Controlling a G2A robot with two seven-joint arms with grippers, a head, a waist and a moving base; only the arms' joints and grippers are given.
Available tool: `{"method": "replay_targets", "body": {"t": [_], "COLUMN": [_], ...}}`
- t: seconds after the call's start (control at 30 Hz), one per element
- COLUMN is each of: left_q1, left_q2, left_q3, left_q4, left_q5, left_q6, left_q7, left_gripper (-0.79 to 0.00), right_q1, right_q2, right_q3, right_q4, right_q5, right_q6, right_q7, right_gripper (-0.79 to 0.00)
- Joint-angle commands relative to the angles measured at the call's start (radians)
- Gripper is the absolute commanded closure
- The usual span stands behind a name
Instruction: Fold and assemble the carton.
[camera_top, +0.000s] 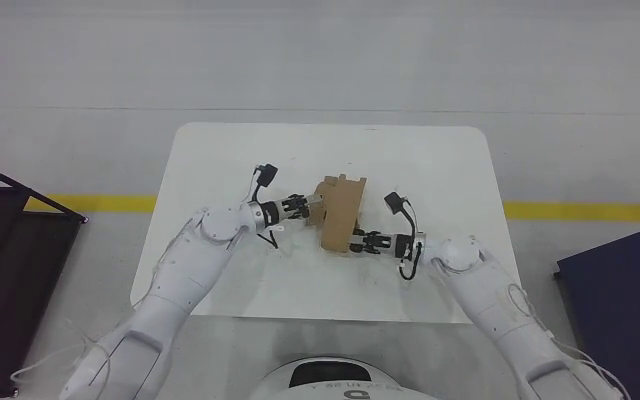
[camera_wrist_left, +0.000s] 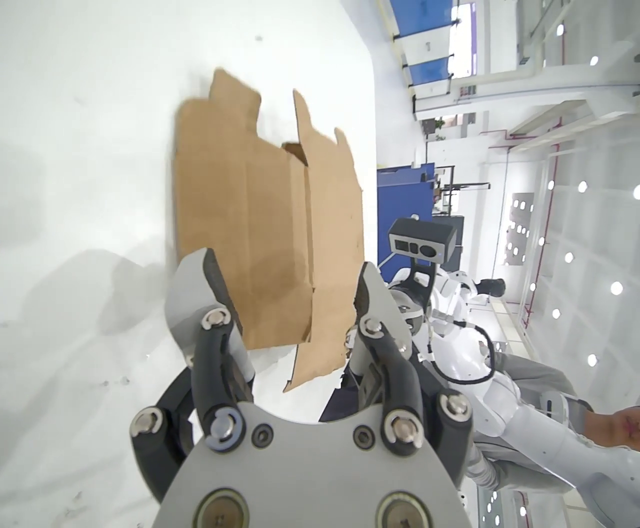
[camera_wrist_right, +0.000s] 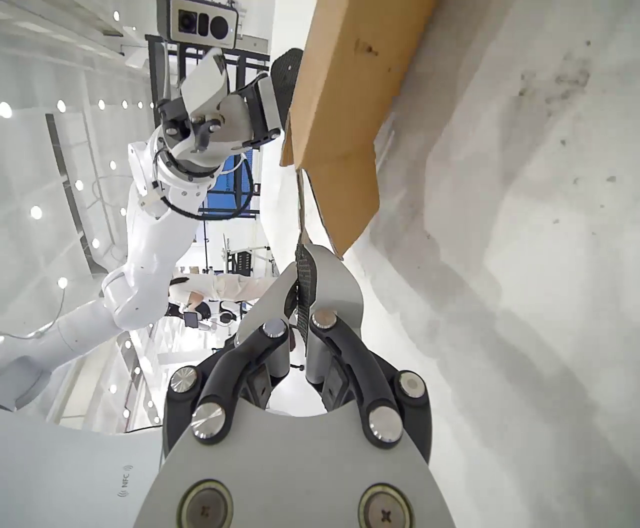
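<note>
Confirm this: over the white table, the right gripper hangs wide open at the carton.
Wrong on one point: the right gripper is shut on the carton, not wide open. The right wrist view shows a cardboard edge pinched between its fingers. The table is white, as stated.

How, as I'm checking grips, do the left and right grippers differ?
On the left gripper, fingers stand wide apart astride the carton; on the right gripper they nearly meet, pinching a thin flap edge. The left gripper meets the carton's side, the right gripper its near corner. Only the right gripper holds the carton.
</note>
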Motion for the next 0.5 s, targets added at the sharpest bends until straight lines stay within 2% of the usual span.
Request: {"method": "replay_targets", "body": {"t": [0.0,0.13,0.27,0.3,0.4,0.47], "left_q1": [0.026,0.084,0.129,0.139,0.155,0.154], "left_q2": [0.012,0.036,0.052,0.053,0.054,0.052], "left_q3": [-0.042,-0.121,-0.177,-0.187,-0.198,-0.193], "left_q4": [-0.027,-0.069,-0.087,-0.091,-0.098,-0.097], "left_q5": [-0.022,-0.075,-0.161,-0.197,-0.307,-0.36], "left_q6": [-0.015,-0.029,-0.023,-0.023,-0.027,-0.034], "left_q7": [-0.005,-0.054,-0.124,-0.146,-0.228,-0.276], "left_gripper": [-0.582,-0.628,-0.646,-0.65,-0.733,-0.727], "right_q1": [-0.015,-0.059,-0.136,-0.158,-0.223,-0.261], "right_q2": [0.01,0.035,0.062,0.07,0.09,0.101], "right_q3": [0.022,0.077,0.145,0.164,0.224,0.258], "right_q4": [-0.018,-0.097,-0.25,-0.292,-0.422,-0.497], "right_q5": [-0.016,-0.078,-0.133,-0.14,-0.155,-0.156], "right_q6": [-0.043,-0.1,-0.134,-0.141,-0.15,-0.145], "right_q7": [0.004,0.012,0.018,0.026,0.05,0.068], "right_gripper": [0.0,0.0,0.0,0.0,0.0,0.0]}}
